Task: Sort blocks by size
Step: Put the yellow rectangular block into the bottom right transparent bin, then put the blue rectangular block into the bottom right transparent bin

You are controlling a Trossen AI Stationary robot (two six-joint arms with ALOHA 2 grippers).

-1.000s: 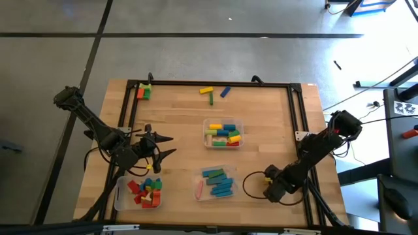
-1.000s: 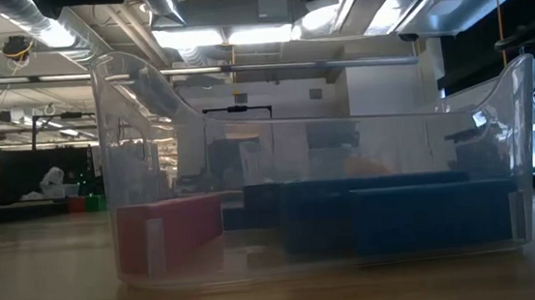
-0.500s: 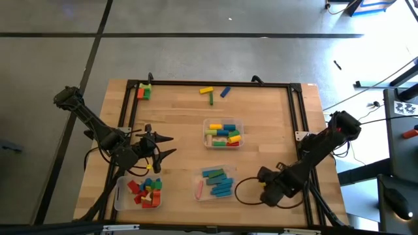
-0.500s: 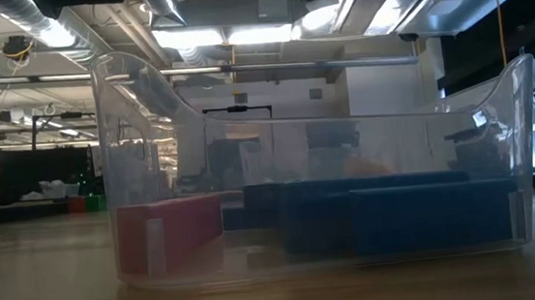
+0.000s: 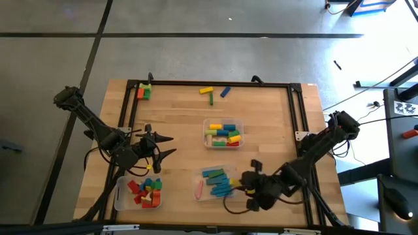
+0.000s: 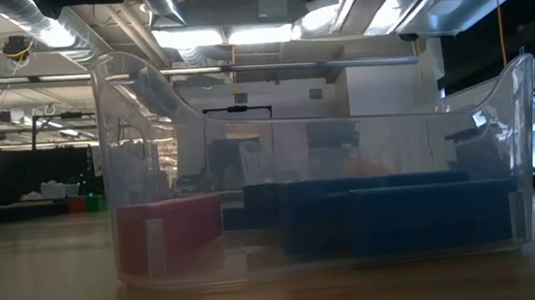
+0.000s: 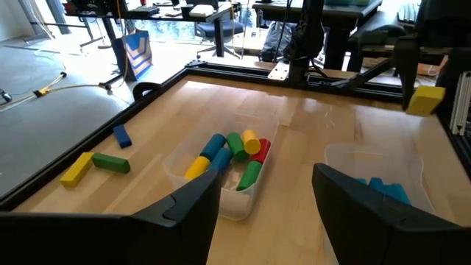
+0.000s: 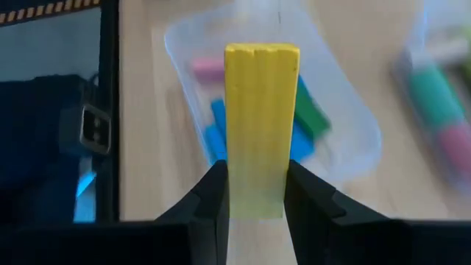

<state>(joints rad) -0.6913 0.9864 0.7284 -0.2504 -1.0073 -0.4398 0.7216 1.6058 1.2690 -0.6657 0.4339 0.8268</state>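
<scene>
- Spanning most of the high view, the wooden counter (image 5: 261,117) sits inside a black frame and carries three clear trays plus loose blocks.
- Left arm waits over the counter's left side; left end effector (image 5: 162,146) has its fingers spread wide and grasps nothing. It hangs high above the counter, beyond the near-left tray (image 5: 119,193).
- Right arm reaches in from the right edge toward the near-middle tray (image 5: 230,171); right end effector (image 5: 243,189) sits just beside that tray's right end.
- Right end effector is clenched on a yellow block (image 8: 260,129); in the right wrist view the bar stands upright between the two dark fingers (image 8: 210,195), with the tray below and beyond it. The same block shows as a small yellow shape (image 7: 425,100) in the left wrist view.
- Near-middle tray holds blue bars (image 5: 221,185), a green one among them, and a pink bar (image 5: 199,188) at its left end.
- Centre tray (image 5: 238,123) holds mixed pieces (image 5: 224,134): blue, green, yellow, red.
- Near-left tray holds red chunks (image 5: 139,191) with a few yellow and blue bits.
- Loose blocks at the far edge: a yellow bar (image 5: 206,90), a green bar (image 5: 211,98) touching it, a blue piece (image 5: 225,92) just beside.
- A small cluster (image 5: 144,91) of green, yellow and orange sits at the far-left corner.
</scene>
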